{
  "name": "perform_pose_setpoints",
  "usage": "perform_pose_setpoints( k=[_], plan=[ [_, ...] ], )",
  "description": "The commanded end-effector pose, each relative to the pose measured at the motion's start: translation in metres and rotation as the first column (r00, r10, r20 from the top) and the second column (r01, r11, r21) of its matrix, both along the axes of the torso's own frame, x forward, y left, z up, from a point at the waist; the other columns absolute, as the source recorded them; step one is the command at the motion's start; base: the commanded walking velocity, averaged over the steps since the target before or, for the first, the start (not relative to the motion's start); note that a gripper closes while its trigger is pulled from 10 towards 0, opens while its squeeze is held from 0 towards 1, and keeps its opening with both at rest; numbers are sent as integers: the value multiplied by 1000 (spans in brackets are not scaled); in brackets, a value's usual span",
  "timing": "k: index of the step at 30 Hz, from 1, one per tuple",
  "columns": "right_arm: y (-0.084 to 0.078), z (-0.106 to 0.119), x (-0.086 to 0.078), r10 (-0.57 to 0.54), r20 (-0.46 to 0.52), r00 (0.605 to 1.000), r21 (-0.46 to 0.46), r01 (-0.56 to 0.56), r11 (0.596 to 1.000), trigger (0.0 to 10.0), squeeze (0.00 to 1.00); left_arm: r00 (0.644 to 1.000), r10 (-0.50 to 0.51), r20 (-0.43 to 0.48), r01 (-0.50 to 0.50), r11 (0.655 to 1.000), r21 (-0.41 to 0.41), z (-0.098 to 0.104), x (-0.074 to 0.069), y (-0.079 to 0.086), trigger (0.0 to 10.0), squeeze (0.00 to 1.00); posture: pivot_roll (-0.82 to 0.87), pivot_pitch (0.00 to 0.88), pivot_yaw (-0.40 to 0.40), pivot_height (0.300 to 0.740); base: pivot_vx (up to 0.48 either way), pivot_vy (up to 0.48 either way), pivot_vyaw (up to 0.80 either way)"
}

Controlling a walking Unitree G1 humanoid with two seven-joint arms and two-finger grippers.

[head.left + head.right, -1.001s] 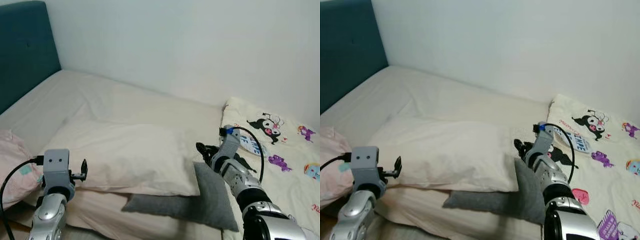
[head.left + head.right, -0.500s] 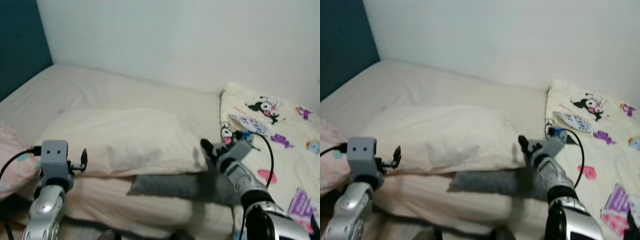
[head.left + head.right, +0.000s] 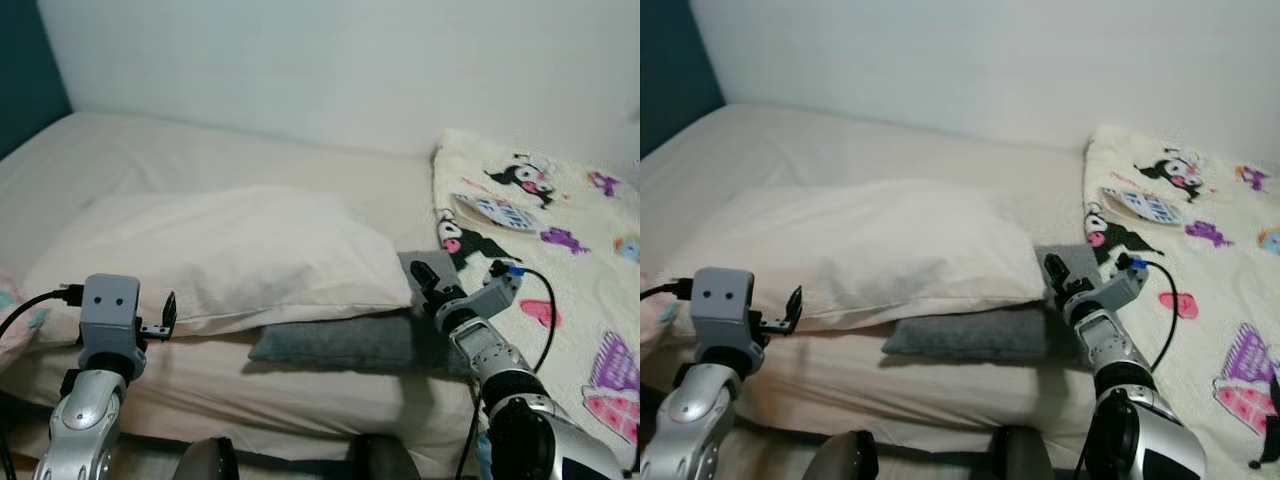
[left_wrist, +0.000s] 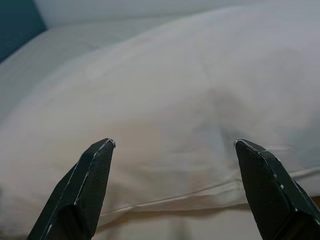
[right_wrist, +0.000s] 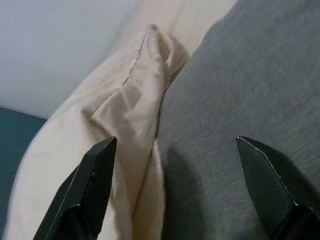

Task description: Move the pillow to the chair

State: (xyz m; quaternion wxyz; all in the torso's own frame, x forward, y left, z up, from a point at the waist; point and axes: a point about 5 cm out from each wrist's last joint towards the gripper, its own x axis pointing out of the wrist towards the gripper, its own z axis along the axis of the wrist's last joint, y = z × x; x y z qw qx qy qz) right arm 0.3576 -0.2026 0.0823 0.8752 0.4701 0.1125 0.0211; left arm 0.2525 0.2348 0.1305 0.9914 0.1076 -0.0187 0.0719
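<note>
Change: the camera has swung and dipped since a second ago, and the right pincer (image 3: 425, 283) has come down from above the grey cushion (image 3: 345, 340) to the pillow's corner.
Pillow (image 3: 220, 255): cream, lying across the bed (image 3: 200, 160), its near edge over the grey cushion.
Left pincer (image 4: 172, 187): fingers spread wide, empty — just short of the pillow's near-left edge.
Right pincer: also wide open, holding nothing, straddling the seam where pillow meets cushion.
Handling: likely light, soft and floppy — it will sag from one corner.
Grip: pinch both end edges, avoiding the cushion below.
Chair: whereabouts cannot be told.
</note>
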Motion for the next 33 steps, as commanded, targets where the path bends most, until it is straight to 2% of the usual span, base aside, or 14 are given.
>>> perform_pose_setpoints(
  k=[1,2,5,11,13,16,20,27,31,32,33],
  plan=[
    [14,1,2,66,12,998,58,-66,996,10000,0,1000,-6,1,6,999,39,5,-1,1,10000,0,51,51,-107,525,0,0,0],
    [14,1,2,66,12,998,58,-66,996,10000,0,1000,-6,1,6,999,39,5,-1,1,10000,0,51,51,-107,525,0,0,0],
    [32,7,6,152,57,987,93,-157,983,10000,0,1000,3,8,-3,999,51,10,-3,4,10000,0,63,64,-105,525,0,0,0],
    [52,19,12,231,129,964,124,-247,961,10000,0,1000,12,7,-12,998,63,15,-9,6,10000,0,85,78,-109,525,0,0,0],
    [60,21,14,251,109,962,107,-262,959,10000,0,1000,13,6,-13,998,65,15,-11,6,10000,0,91,84,-113,525,0,0,0],
    [63,20,14,258,96,961,100,-267,958,10000,0,1000,13,5,-14,998,66,16,-12,6,10000,0,91,84,-113,525,0,0,0],
    [76,17,15,265,7,964,38,-265,963,10000,0,1000,10,-4,-10,997,75,17,-18,6,10000,0,111,104,-120,525,0,0,0],
    [87,24,20,285,-3,958,6,-285,958,10000,0,1000,11,-17,-9,996,87,20,-27,7,10000,0,132,136,-121,525,0,0,0],
    [99,33,23,331,43,943,11,-332,943,10000,0,1000,7,-27,-4,995,99,22,-31,8,10000,0,141,150,-119,525,0,0,0],
    [102,36,24,339,60,939,16,-341,940,5961,0,1000,7,-29,-4,995,102,23,-32,8,10000,0,146,155,-118,525,0,0,0],
    [102,36,24,339,60,939,16,-341,940,5961,0,1000,7,-29,-4,995,102,23,-32,8,10000,0,146,155,-118,525,0,0,0]
  ],
)
